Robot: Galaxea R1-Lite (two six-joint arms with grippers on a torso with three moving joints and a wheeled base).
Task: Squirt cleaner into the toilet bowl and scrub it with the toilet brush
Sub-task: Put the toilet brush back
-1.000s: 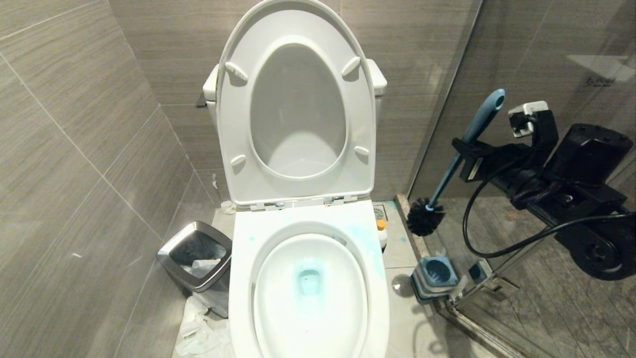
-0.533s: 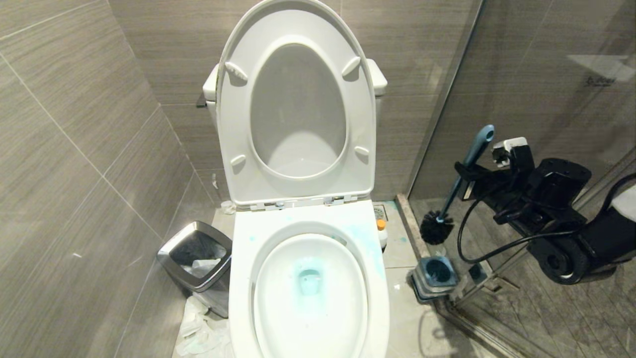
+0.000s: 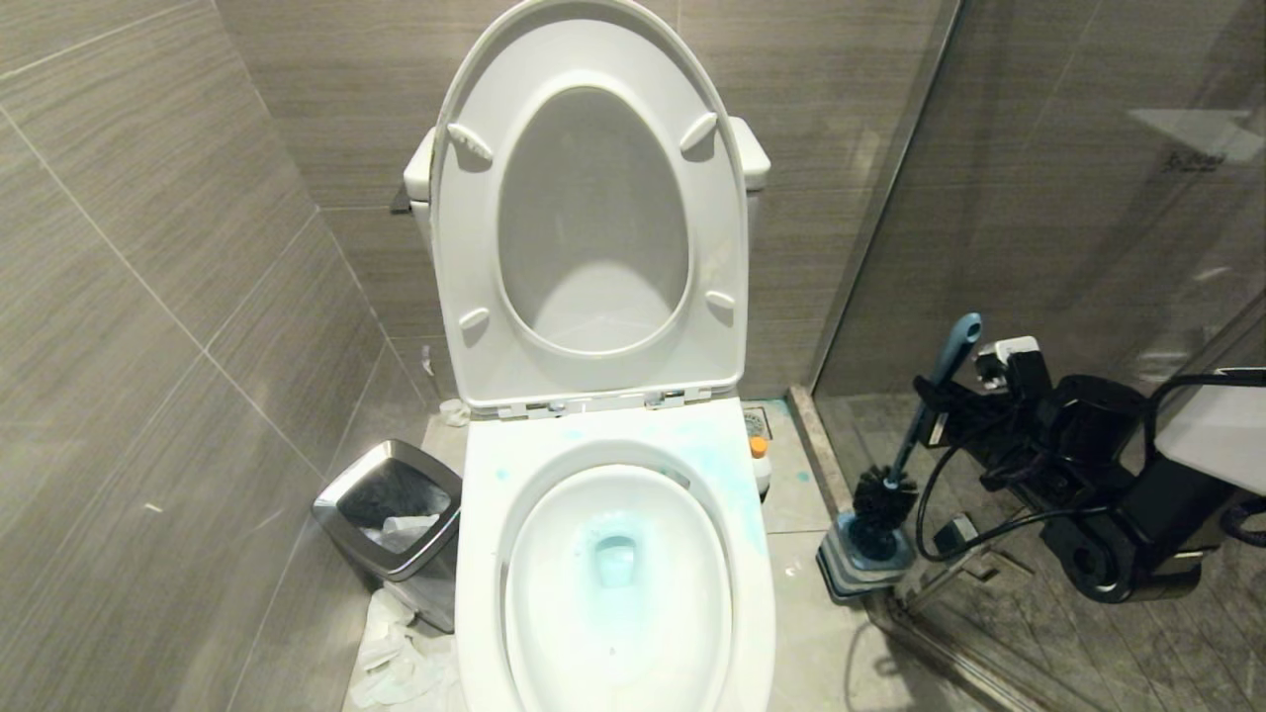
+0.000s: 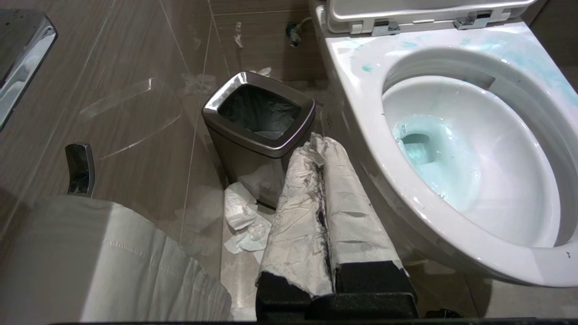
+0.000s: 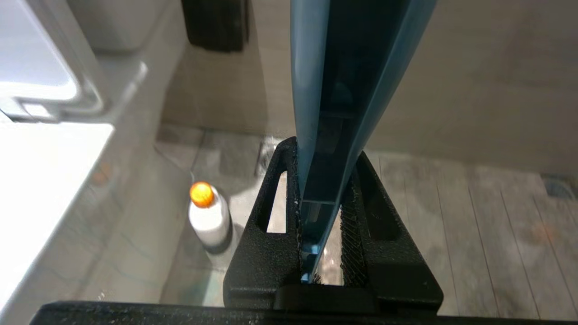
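The toilet bowl (image 3: 554, 593) stands open with blue cleaner pooled in its drain and smeared on the rim (image 4: 361, 90). The cleaner (image 3: 759, 465), a white bottle with an orange cap (image 5: 202, 194), stands on the floor right of the toilet. My right gripper (image 3: 938, 407) (image 5: 323, 149) is shut on the toilet brush's blue-grey handle (image 3: 951, 356) (image 5: 316, 67). The brush's black bristle head (image 3: 883, 499) is at the mouth of its square holder (image 3: 841, 574). My left gripper (image 4: 316, 142), its fingers wrapped in white, is shut and empty beside the bowl's left side.
A silver-rimmed waste bin (image 3: 391, 509) (image 4: 259, 117) stands left of the toilet with crumpled paper (image 3: 396, 663) on the floor beside it. The seat and lid (image 3: 593, 376) are raised. A glass shower partition (image 3: 890, 198) and its floor rail run close behind the brush holder.
My right arm has come down and slightly right with the brush. The bristle head has dropped from well above the holder to the holder's mouth. The left gripper has not moved.
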